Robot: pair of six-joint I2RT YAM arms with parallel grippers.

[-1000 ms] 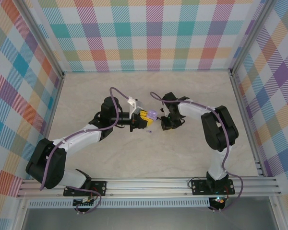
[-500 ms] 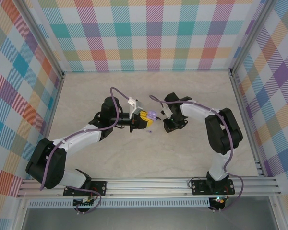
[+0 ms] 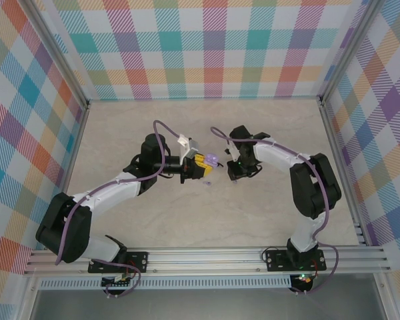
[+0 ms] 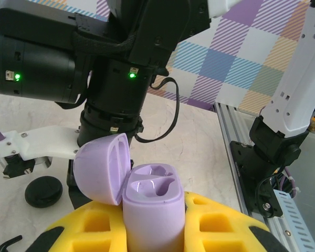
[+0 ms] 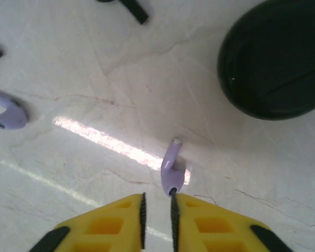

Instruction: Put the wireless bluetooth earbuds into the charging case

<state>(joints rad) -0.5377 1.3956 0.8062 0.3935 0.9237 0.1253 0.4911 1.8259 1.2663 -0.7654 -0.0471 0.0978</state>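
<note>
Status: nothing seated yet.

- **Left jaws:** clamped tight on the lavender case (image 4: 151,215), with a yellow pad (image 4: 220,228) on either side. The lid (image 4: 101,168) is flipped open and both wells are empty.
- **Right jaws:** down to a thin slit, tips low over the surface (image 5: 94,79). One lavender earbud (image 5: 171,167) has its head right at the slit's mouth, stem pointing away. Can't tell if it's pinched or just touching.
- **Loose on the surface:** a second lavender earbud (image 5: 7,115) lies off to the left in the right wrist view, well apart from the first.
- **Further out:** a black earbud (image 5: 132,7) sits at the top edge, and the black case (image 5: 275,58) is closed.

My read: every bud I can see is out of its case, so all the insertions are left. The black case needs opening too.

Pose: the left arm (image 3: 120,190) reaches in from the left and holds the lavender case at mid-surface. The right arm (image 3: 300,177) is folded at the elbow, wrist pitched down, tips near the case but not touching it.
</note>
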